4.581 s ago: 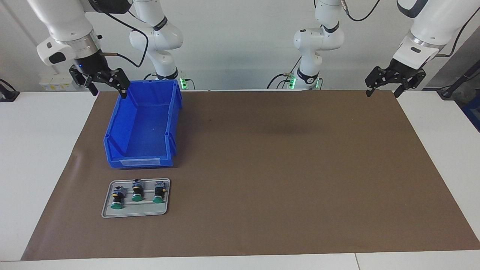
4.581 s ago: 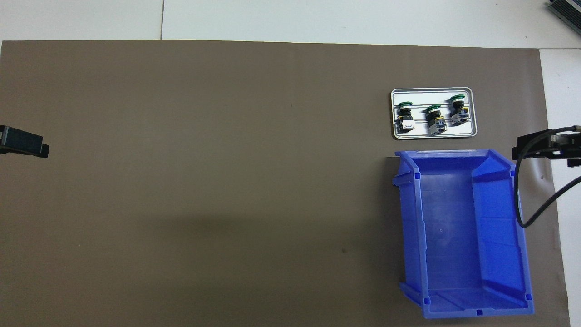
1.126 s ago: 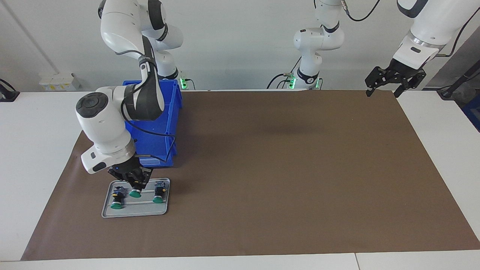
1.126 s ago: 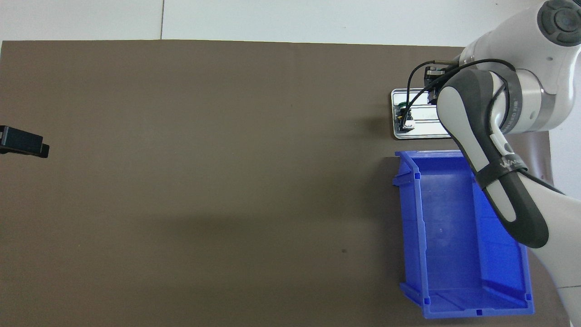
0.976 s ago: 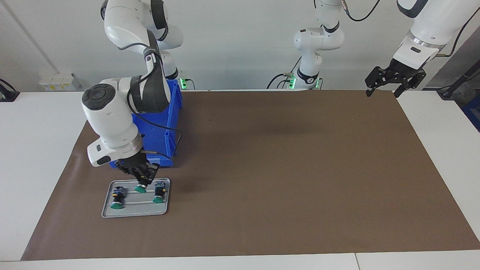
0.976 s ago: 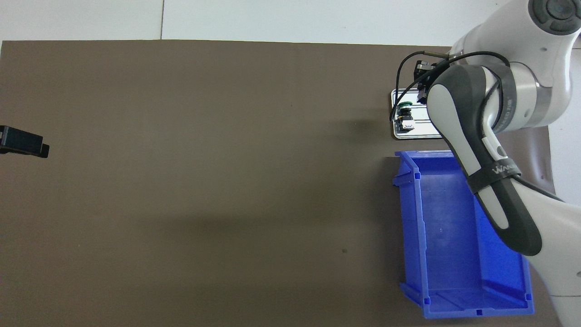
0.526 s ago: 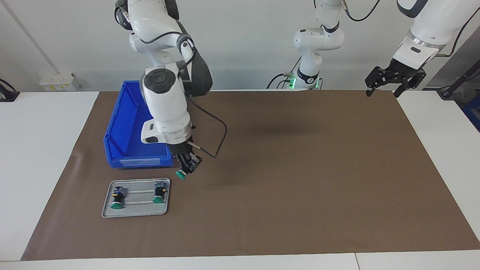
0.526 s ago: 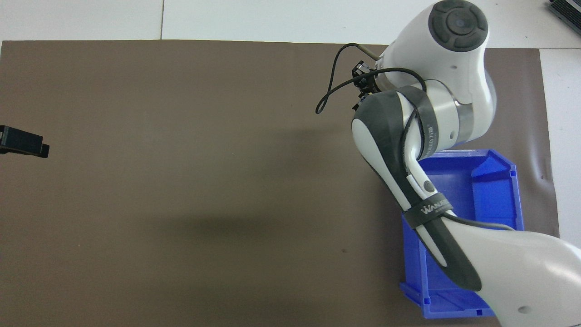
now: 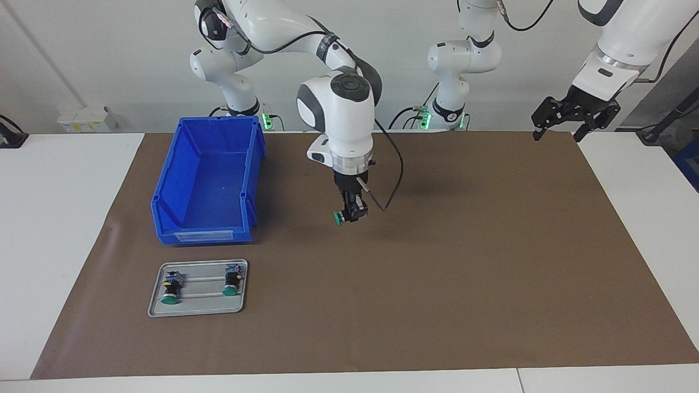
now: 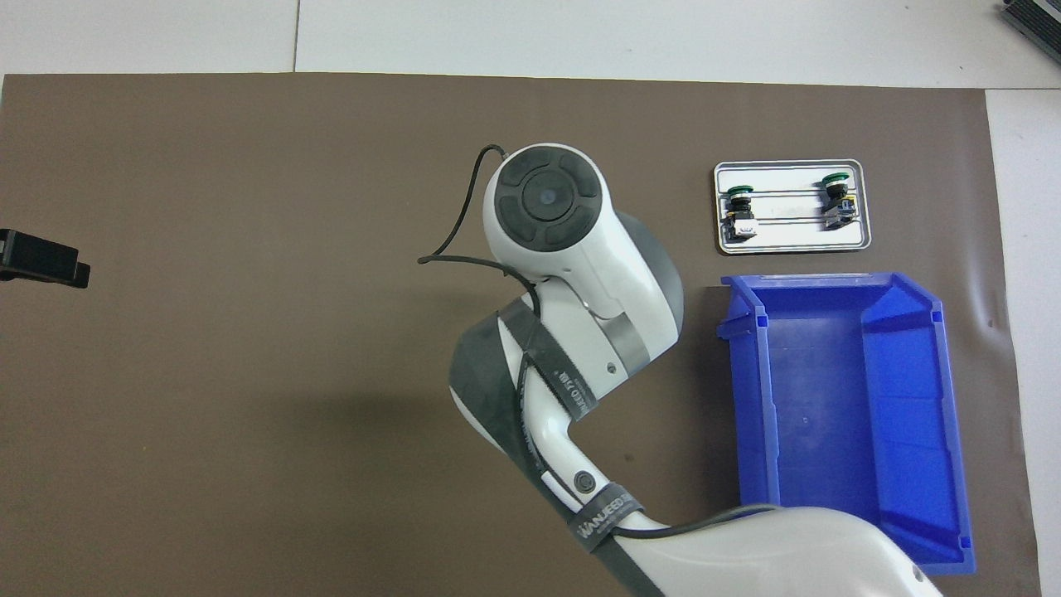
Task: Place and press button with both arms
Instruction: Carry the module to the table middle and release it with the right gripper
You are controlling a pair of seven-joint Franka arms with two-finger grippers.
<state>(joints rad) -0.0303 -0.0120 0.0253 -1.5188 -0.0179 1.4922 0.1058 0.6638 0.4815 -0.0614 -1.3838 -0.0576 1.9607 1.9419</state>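
Note:
My right gripper [image 9: 351,212] hangs over the middle of the brown mat [image 9: 437,262], shut on a button [image 9: 339,218] whose green cap points sideways toward the blue bin. In the overhead view the right arm's wrist [image 10: 547,207] hides that gripper and the held button. Two more buttons [image 9: 170,290] [image 9: 232,283] lie on the grey tray [image 9: 196,309], also seen from overhead as buttons [image 10: 739,212] [image 10: 835,201] on the tray [image 10: 792,241]. My left gripper [image 9: 558,132] waits open above the mat's corner at the left arm's end, its tip [image 10: 41,261] showing overhead.
A blue bin [image 9: 164,188] stands open-topped at the right arm's end of the table, nearer to the robots than the tray; overhead it is the bin [image 10: 750,398]. White tabletop [image 9: 54,229] borders the mat.
My right gripper lifted the middle button off the tray and carried it over the mat toward the table's middle. The left arm has not moved.

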